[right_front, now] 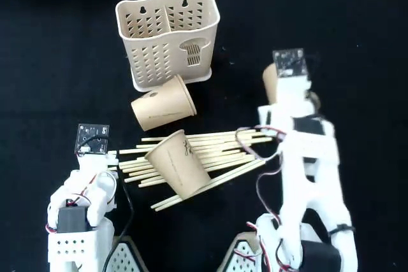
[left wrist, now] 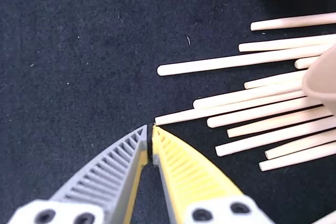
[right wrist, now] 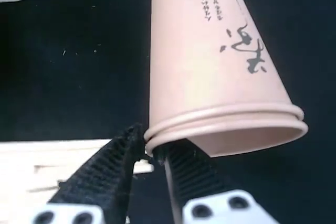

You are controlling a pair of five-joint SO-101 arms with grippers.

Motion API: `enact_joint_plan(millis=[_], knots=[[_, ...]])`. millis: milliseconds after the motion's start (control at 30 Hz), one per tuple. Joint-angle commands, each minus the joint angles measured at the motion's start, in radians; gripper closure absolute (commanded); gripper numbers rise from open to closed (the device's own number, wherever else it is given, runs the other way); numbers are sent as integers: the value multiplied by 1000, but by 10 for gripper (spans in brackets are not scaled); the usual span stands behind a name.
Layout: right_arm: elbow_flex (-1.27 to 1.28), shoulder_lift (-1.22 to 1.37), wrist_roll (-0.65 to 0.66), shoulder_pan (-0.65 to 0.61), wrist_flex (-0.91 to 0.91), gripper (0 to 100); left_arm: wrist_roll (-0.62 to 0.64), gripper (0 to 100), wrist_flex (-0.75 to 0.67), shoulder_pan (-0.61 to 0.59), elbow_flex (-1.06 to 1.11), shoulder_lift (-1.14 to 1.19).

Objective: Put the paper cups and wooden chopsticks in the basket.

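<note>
My right gripper (right wrist: 148,141) pinches two nested paper cups (right wrist: 210,66) by their rims, well right of the basket (right_front: 153,62), so I'd lift them clear of the wall before letting go, while my left gripper (left wrist: 150,132) rests closed and empty beside the chopsticks (left wrist: 262,109)

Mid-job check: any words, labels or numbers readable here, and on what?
On the held cups, in the right claw: a dark brush mark and two rows of small print, too blurred to read.
On the middle cup, lying on the chopsticks: a dark mark, too small to read.
On the basket: none.
</note>
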Motion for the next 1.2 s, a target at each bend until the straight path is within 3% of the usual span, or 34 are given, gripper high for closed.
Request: enact_joint_plan(millis=[0, 167, 300, 567, 1167], knots=[[-262, -54, 127, 46, 281, 986, 3, 967, 18, -7, 15, -8], [-588, 2, 239, 87, 660, 986, 3, 967, 18, -7, 15, -8], [-731, 119, 331, 118, 816, 986, 3, 967, 18, -7, 15, -8], [-866, 452, 381, 201, 845, 986, 3, 967, 18, -7, 15, -8], [-1353, 920, 382, 192, 931, 985, 3, 967, 18, -7, 15, -8]])
